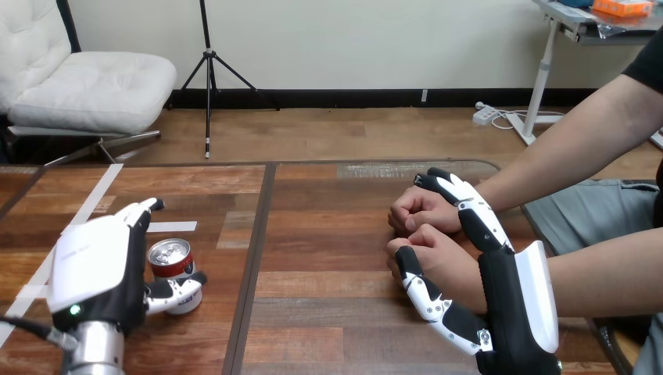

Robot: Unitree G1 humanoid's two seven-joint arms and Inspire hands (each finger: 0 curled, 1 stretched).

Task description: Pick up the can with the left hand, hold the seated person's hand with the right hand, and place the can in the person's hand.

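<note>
Can (172, 262), red-and-silver metal cylinder, upright on brown wooden table (328, 234), beside the open left hand (94, 269).
Left hand's thumb curls across the can's near side, with the fingers along its far-left side. Right hand (508, 305) is open, its thumb beside the person's nearer closed hand (438, 254), and its fingertips reach over the person's farther closed hand (422, 209).

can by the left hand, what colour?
The can has a red and white body and a silver top; head view shows it best.
</note>
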